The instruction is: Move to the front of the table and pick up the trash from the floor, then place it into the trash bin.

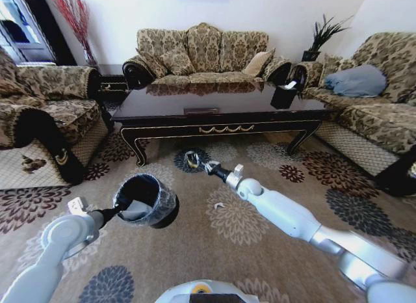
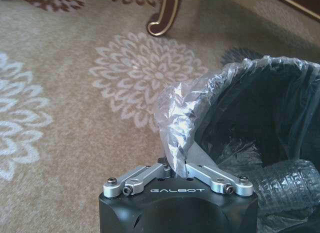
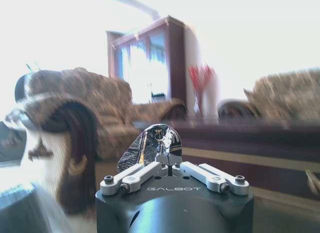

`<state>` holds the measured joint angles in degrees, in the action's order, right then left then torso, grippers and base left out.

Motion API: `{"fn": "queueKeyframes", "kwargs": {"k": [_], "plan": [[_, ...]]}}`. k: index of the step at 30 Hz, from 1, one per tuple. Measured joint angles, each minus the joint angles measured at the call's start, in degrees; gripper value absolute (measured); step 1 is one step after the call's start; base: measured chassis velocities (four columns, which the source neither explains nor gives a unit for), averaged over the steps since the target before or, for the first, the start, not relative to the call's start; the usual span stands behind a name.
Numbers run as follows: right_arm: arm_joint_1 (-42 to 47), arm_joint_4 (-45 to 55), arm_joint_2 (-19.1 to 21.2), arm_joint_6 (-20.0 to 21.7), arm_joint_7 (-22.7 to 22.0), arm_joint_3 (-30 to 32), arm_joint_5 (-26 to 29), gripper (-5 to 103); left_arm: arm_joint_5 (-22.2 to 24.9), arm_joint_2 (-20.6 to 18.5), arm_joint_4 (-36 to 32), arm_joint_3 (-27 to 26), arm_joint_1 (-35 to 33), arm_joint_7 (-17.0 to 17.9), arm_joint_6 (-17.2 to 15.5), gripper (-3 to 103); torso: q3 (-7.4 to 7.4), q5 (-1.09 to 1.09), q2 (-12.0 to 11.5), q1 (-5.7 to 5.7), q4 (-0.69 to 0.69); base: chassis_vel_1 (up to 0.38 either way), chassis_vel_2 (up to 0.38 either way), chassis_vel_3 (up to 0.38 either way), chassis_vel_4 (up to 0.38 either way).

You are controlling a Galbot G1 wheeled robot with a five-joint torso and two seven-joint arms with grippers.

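My left gripper [image 1: 121,212] [image 2: 179,166] is shut on the rim and clear liner of the round black trash bin [image 1: 146,199] [image 2: 250,108], which it holds at the lower left. A clear plastic bottle [image 2: 286,185] lies inside the bin. My right gripper [image 1: 197,162] [image 3: 168,166] reaches out in front of the dark glossy table [image 1: 214,106], well above the carpet. It is shut on a shiny dark crumpled piece of trash [image 1: 192,160] [image 3: 152,143]. A small white scrap [image 1: 219,205] lies on the carpet between the bin and my right arm.
Patterned sofas [image 1: 201,52] surround the table on three sides. A small black box with white tissue [image 1: 284,95] stands on the table's right end. A carved table leg [image 2: 164,15] is close to the bin. Flowered carpet [image 1: 240,218] lies open in front of me.
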<state>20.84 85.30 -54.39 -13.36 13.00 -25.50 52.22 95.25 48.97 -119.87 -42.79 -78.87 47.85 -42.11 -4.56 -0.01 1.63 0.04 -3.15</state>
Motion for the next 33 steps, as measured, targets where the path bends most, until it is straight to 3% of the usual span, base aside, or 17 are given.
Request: {"fn": "queueKeyframes", "kwargs": {"k": [5,8,18,26,30,33], "plan": [[-2.7,3.8,-0.3,-3.2,1.4,-2.3,-2.1,0,3.0,-4.2,1.6,1.8,3.0,0.1,0.0,0,0.00,0.02,0.0,0.00,0.00,0.000,0.000,0.000,0.000],[-5.4,5.4,-0.7,-6.7,1.9,-7.9,-5.0,0,3.7,-5.7,4.5,4.8,6.8,0.1,0.0,0,0.00,0.00,0.0,0.00,0.01,0.000,0.000,0.000,0.000],[-6.8,4.1,-3.4,-8.8,-1.8,-16.7,-11.5,0,3.3,-1.0,11.3,14.7,19.4,0.6,0.0,0,0.00,0.01,0.0,0.00,-0.02,0.000,0.000,0.000,0.000],[-7.4,1.3,-3.6,-8.9,-2.6,-17.7,-13.0,0,3.3,-0.8,13.5,16.9,23.4,0.7,0.0,0,0.00,0.01,0.0,0.00,0.01,0.000,0.000,0.000,0.000],[-7.8,1.1,-3.5,-8.8,-2.3,-17.9,-12.9,11,3.3,-1.0,13.9,17.3,24.2,0.6,0.0,0,0.00,0.01,0.0,0.00,0.00,0.000,0.000,0.000,0.000],[-8.2,1.3,-3.5,-8.6,-2.0,-18.0,-12.6,27,3.4,-1.3,14.1,17.3,24.6,0.6,0.0,0,0.00,0.01,0.0,0.00,0.00,0.000,0.000,0.000,0.000]]}}
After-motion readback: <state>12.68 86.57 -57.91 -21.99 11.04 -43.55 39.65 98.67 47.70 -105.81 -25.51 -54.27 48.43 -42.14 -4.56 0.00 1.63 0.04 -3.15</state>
